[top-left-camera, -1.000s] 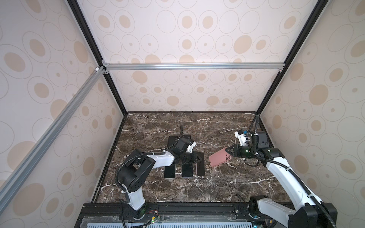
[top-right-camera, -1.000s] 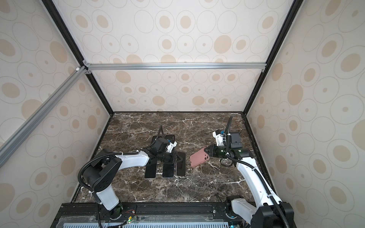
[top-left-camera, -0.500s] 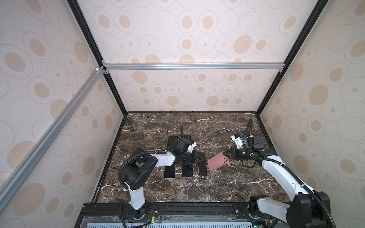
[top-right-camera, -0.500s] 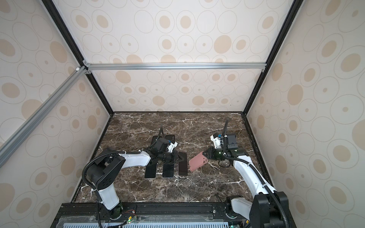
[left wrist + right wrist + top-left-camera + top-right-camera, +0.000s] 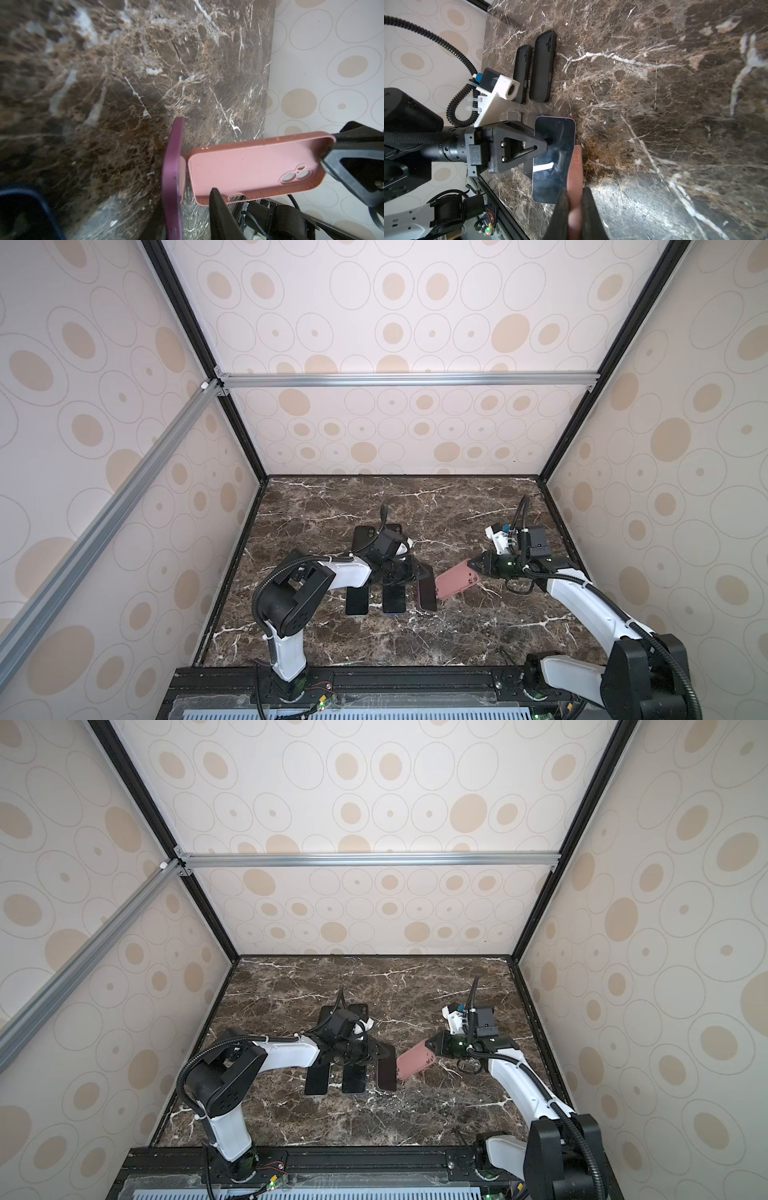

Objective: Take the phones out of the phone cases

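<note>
Brown marble table (image 5: 457, 506) with white lines fills the floor of a box, and its pale walls (image 5: 415, 323) are full of tan circles. In both top views the left gripper (image 5: 417, 572) sits over the 12 o'clock end of the phone (image 5: 427, 597). The phone lies near the middle of the table, at the 3 o'clock end of a row with two other phones (image 5: 357, 601). The right gripper (image 5: 473, 564) is closed tight on the 2 o'clock end of the pink case (image 5: 457, 583), which is just beside the phone at 3 o'clock. Two black cases (image 5: 360, 536) lie at 11 o'clock from the left gripper. In the left wrist view one of the left fingers (image 5: 220, 212) stands clear of the phone (image 5: 172, 176) with a gap, so the fingers are a little apart. The other finger is hidden. The pink case (image 5: 249, 166) is empty, its free end is almost at the phone's purple edge, and the right gripper (image 5: 330, 151) pinches its camera-hole end. In the right wrist view the right fingers (image 5: 560, 214) squeeze the wall of the pink case (image 5: 576, 170). The phone (image 5: 558, 180) lies screen up just beside it, and a left finger (image 5: 519, 145) reaches over the screen.
</note>
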Controlling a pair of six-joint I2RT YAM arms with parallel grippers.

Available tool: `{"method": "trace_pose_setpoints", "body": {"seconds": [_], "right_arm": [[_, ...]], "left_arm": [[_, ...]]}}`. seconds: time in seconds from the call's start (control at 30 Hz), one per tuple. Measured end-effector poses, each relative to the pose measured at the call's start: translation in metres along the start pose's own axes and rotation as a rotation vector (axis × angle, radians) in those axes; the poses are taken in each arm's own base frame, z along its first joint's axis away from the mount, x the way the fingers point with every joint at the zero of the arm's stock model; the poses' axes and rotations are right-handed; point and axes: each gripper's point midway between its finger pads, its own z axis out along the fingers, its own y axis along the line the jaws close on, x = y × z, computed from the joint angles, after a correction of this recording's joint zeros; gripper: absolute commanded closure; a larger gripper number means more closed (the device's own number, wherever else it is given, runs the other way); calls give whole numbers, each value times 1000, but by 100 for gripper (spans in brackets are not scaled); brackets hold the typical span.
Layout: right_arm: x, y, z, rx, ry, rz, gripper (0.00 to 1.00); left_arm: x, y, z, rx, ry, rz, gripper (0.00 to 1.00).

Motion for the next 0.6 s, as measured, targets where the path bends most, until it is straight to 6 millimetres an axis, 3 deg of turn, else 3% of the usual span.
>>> {"method": "trace_pose_setpoints", "body": {"seconds": [0.33, 0.6], "right_arm": [[0, -7, 3, 27, -3, 4, 100], [-1, -10, 4, 42, -5, 4, 100]], "left_arm": [[6, 19, -2, -85, 14, -30, 59], [6, 18, -11, -121, 0, -16, 58]]}}
